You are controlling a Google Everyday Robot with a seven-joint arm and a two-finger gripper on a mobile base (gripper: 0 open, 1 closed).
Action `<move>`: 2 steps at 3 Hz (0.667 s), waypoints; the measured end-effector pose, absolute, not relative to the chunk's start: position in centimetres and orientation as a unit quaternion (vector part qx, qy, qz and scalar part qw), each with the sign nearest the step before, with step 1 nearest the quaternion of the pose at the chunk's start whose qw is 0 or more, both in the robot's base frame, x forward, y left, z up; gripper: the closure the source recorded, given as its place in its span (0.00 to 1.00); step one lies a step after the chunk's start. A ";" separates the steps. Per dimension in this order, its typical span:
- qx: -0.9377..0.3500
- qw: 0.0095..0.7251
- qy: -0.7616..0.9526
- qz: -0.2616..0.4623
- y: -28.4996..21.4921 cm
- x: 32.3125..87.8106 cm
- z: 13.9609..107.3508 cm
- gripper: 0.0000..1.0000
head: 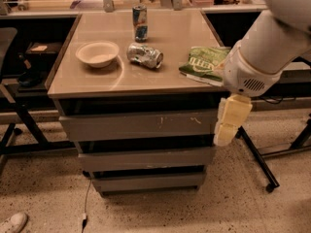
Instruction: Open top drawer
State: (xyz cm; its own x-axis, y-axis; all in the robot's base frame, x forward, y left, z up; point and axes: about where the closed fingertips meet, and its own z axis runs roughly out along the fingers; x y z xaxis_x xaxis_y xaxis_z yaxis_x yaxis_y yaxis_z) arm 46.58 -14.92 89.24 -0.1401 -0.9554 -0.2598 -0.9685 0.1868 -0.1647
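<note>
The desk (180, 35) carries a white bowl (97, 53) beside a crushed can (145, 55). Directly beneath, the top drawer (138, 125) is shut, grey, scratched right of centre. The end effector (232, 121) hangs at its right end; its grip state cannot be told.

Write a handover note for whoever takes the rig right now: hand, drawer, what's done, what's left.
Hand: hangs pointing down at the right end of the top drawer front. This view does not show whether it touches.
Top drawer: looks shut, no interior showing.
On top of the cabinet: bowl, crushed can, upright can, snack bag.
Done: hand is at the drawer, nothing opened.
Left: get hold of the front and pull it out.
</note>
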 end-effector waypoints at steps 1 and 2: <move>-0.651 0.139 0.745 0.039 -12.1 48.2 85.1 0.00; -0.652 0.139 0.745 0.040 -12.0 48.3 84.8 0.00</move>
